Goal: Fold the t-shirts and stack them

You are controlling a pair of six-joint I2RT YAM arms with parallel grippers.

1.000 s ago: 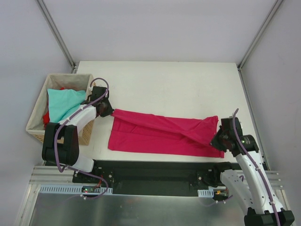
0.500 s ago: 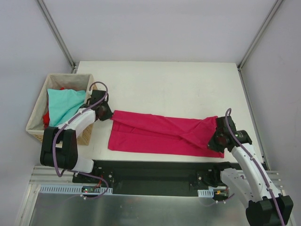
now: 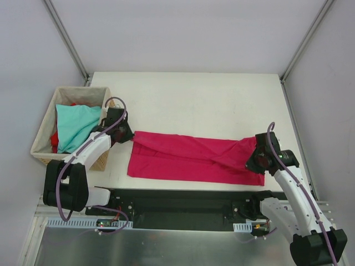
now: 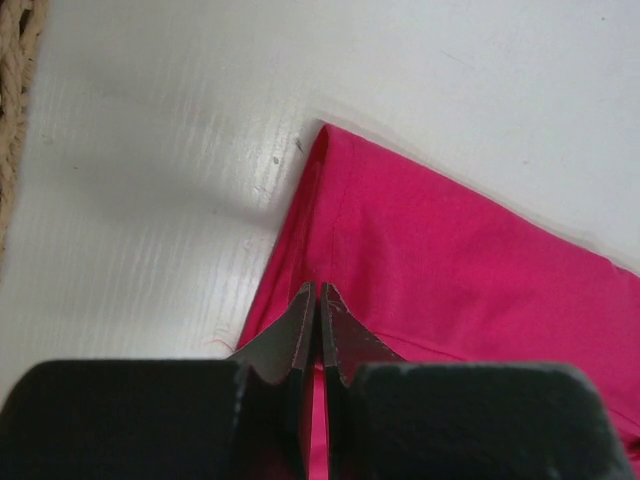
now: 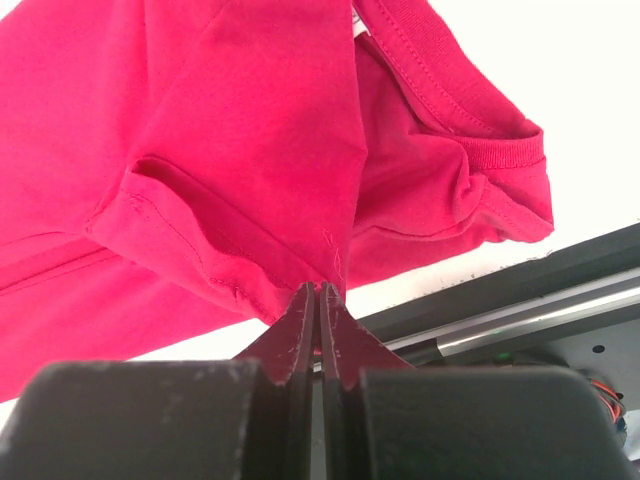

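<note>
L pincer [image 3: 129,134], R pincer [image 3: 254,158] still pinch crimson tee [image 3: 188,158].

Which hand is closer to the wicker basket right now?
Left. The left hand pinches the crimson t-shirt right beside the basket; the right hand grips the shirt's other end, far from it.

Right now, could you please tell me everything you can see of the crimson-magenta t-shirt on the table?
The crimson-magenta t-shirt looks like soft plain knit cloth. It lies stretched sideways as a long, creased band on the near part of the white table, one layer folded diagonally over another. The left gripper pinches its left end, the right gripper a fold beside a stitched sleeve hem; the ribbed collar bunches at that right end.
</note>
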